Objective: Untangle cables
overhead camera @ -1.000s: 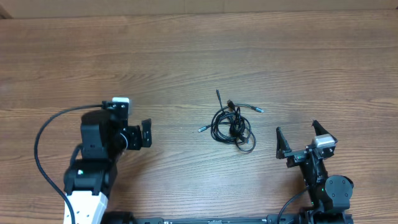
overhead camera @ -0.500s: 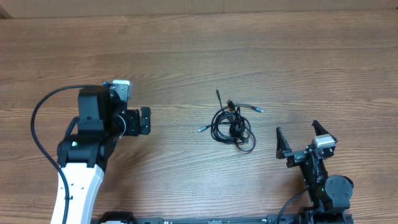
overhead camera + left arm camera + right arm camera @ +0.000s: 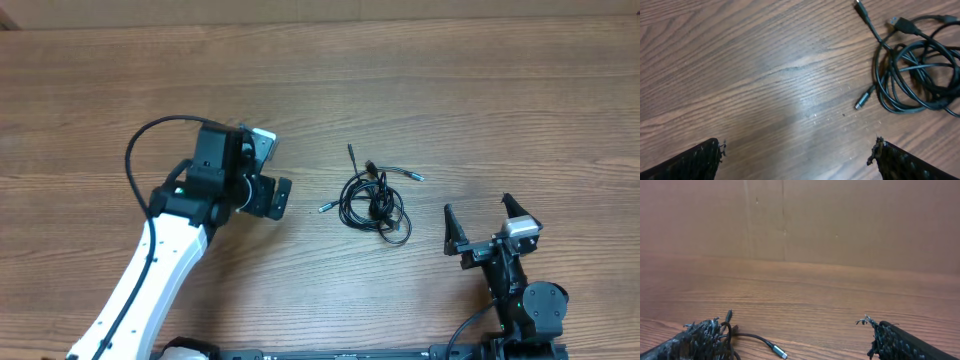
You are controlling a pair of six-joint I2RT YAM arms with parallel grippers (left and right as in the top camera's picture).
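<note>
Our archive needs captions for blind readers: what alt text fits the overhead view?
A small tangle of thin black cables lies near the middle of a wooden table. The left gripper hangs open beside it, touching nothing; the right gripper sits open at the picture's lower right, also apart from the cables.

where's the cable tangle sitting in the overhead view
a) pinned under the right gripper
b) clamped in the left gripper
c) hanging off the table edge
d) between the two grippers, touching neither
D: the cables lie loose in a small knot between the left gripper and the right gripper, with bare wood separating them from both.
</note>
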